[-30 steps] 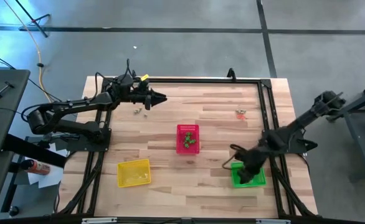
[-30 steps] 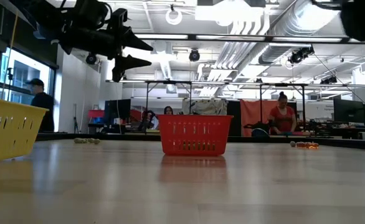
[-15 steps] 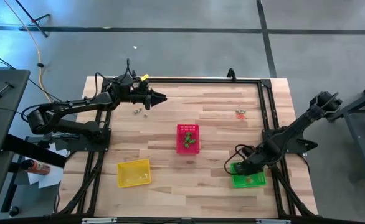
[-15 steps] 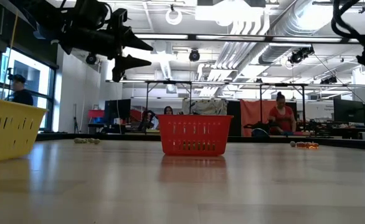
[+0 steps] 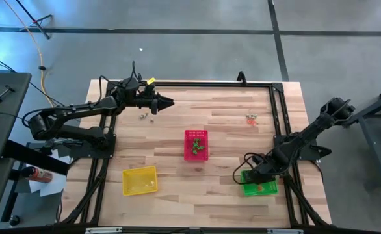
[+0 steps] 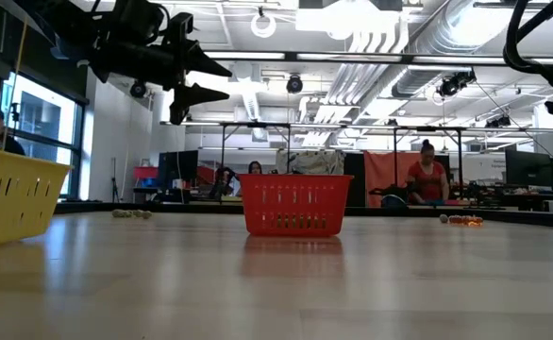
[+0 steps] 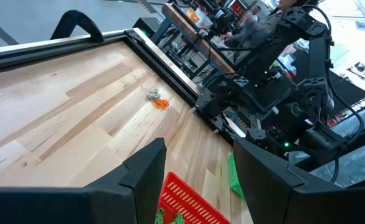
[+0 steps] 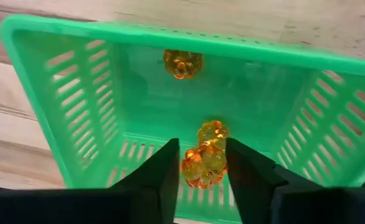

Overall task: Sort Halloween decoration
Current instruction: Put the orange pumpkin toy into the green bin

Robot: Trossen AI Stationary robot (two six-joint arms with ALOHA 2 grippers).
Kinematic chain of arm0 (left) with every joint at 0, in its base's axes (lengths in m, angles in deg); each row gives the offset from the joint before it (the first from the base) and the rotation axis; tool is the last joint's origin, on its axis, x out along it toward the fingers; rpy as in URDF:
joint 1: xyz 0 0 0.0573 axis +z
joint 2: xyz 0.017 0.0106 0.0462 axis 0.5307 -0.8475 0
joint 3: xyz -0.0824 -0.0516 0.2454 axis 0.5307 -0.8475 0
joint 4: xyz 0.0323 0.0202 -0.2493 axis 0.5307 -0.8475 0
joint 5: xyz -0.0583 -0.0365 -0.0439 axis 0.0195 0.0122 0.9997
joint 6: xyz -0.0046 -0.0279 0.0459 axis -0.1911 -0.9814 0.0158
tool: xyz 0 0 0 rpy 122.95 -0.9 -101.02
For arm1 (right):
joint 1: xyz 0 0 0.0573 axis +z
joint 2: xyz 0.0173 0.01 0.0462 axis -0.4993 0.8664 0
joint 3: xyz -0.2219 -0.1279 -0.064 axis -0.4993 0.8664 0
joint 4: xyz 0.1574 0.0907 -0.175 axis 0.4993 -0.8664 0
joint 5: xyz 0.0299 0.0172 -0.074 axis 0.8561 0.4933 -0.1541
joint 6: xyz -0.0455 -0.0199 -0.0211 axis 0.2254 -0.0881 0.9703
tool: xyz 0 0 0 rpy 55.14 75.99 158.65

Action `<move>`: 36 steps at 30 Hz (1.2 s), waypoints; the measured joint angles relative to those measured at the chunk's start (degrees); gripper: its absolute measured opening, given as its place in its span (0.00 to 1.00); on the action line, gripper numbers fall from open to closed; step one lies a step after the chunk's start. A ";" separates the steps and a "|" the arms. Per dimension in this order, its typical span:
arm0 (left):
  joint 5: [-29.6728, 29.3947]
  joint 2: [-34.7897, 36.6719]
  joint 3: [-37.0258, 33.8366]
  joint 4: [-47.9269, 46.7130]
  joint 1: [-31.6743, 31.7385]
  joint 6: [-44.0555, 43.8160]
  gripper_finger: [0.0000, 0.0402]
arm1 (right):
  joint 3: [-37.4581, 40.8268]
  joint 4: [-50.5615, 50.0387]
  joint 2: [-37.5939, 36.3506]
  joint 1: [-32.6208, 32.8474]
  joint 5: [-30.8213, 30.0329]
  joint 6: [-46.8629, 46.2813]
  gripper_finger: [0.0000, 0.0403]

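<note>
My right gripper (image 8: 201, 177) hangs over the green basket (image 5: 259, 183) at the near right, pointing down into it, fingers apart. A cluster of orange trinkets (image 8: 206, 155) shows between the fingertips; another orange one (image 8: 182, 63) lies on the basket floor. My left gripper (image 5: 168, 102) hovers open and empty above the far left of the table, near some yellowish trinkets (image 5: 146, 117) lying on the wood. More orange and greenish trinkets (image 5: 251, 118) lie at the far right. Green trinkets sit in the red basket (image 5: 196, 144). My right gripper has its fingers on either side of the orange cluster (image 8: 201, 163), coming from above. Whether they touch it or it lies on the basket floor below them, I cannot tell.
A yellow basket (image 5: 140, 180) stands near the front left, the red basket at the table's middle. A black frame rail (image 5: 278, 123) runs along the table's right side beside the right arm. People show in the room beyond the far edge.
My right gripper has sunk toward the green basket, rolled about its wrist and shifted a little toward the table's far side. The basket's inside with its orange trinkets, covered by the arm a second ago, now shows in the high view.
</note>
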State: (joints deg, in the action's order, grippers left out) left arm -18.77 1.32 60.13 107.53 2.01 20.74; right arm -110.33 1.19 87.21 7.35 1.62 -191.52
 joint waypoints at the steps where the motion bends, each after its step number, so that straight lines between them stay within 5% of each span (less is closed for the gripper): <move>1: 0.00 0.00 0.00 0.00 0.00 -0.02 0.44 | 0.00 -0.04 0.00 0.00 0.04 0.05 0.34; 8: 0.02 0.00 0.00 0.00 0.02 -0.02 0.44 | 0.00 0.49 -1.28 0.00 2.13 5.76 0.54; 13: 1.81 0.00 0.37 0.82 0.04 -1.08 0.44 | 0.00 1.52 -8.09 0.00 1.47 10.82 0.58; 16: 4.94 0.00 2.05 2.26 0.04 -1.13 0.44 | 0.00 2.92 -14.88 -0.82 -8.18 13.77 0.58; 20: 7.23 0.01 4.92 2.26 -0.06 -2.09 0.44 | 0.00 6.62 -23.99 -4.42 -28.77 23.06 0.58; 23: 7.21 0.02 7.30 2.08 -0.78 -2.11 0.44 | -0.04 12.56 -28.88 -8.95 -42.89 36.39 0.58; 26: 7.23 0.04 9.82 2.28 -2.34 -2.04 0.44 | -0.09 21.81 -31.15 -14.72 -49.83 56.22 0.58; 31: 7.12 0.54 13.37 2.09 -6.51 0.27 0.44 | -0.09 39.45 -29.99 -24.72 -47.77 87.13 0.58; 36: 3.04 2.11 15.47 -0.05 -12.44 4.06 0.44 | -0.22 50.14 -26.16 -34.03 -39.42 99.41 0.58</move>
State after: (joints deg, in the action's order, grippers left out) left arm -15.73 3.43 75.61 107.48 -10.43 24.80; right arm -110.56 51.33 61.05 -26.68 -37.80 -92.11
